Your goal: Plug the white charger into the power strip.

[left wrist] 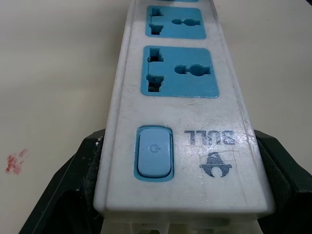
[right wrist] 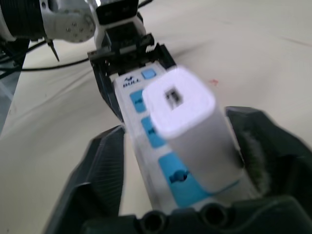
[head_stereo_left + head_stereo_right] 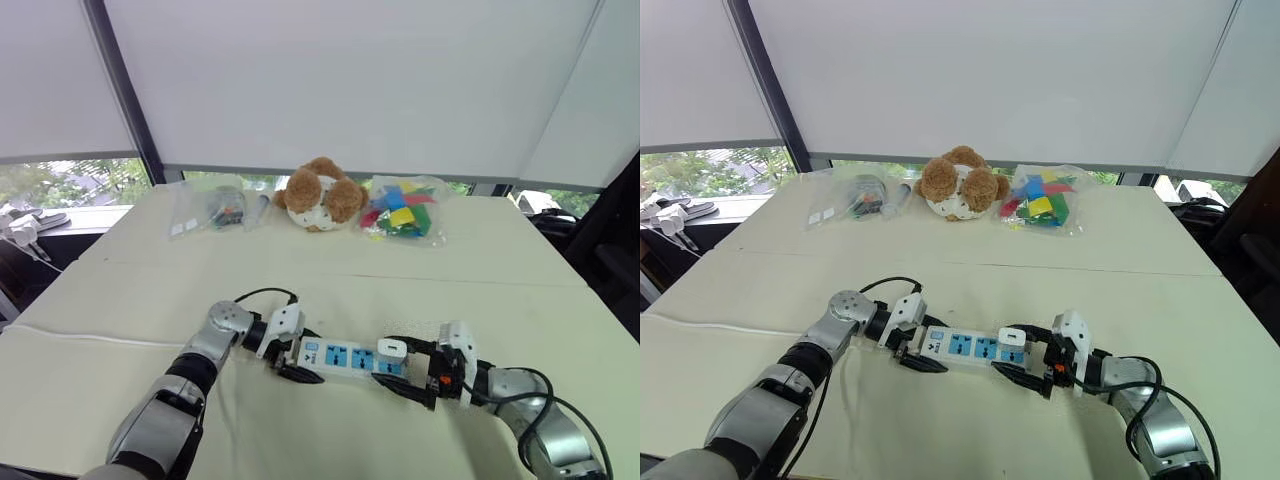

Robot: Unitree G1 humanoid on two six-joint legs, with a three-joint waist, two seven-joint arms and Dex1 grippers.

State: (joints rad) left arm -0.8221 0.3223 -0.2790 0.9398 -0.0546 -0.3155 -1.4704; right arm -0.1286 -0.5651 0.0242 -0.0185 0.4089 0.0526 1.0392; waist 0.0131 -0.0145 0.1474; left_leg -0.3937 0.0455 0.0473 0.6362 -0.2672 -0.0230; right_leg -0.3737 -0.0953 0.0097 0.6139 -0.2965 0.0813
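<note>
- Gripping the power strip (image 3: 340, 356) at its switch end, your left gripper (image 3: 297, 356) is clamped shut on it; one black finger (image 1: 73, 195) presses each long side, right beside the blue switch.
- Your right gripper (image 3: 405, 368) is at the strip's other end. Its two fingers are closing in from either side on the white charger (image 3: 391, 351), one beside the charger's wall and the other along the strip's edge.
- You'll find the charger standing on the last socket of the strip, the one farthest from the switch, with its base on the blue socket face.
- Well apart from the strip, at the far side of the table (image 3: 420, 280), lie a clear bag of small parts (image 3: 215, 208), a brown teddy bear (image 3: 320, 193) and a bag of coloured blocks (image 3: 402, 211). None of them stands between the grippers and the strip.
- A black cable (image 3: 262, 293) loops over your left wrist near the strip's switch end.
- The strip lies flat with its sockets facing up, and its long axis runs straight from one gripper to the other. The charger's slotted face points up, away from the strip.
</note>
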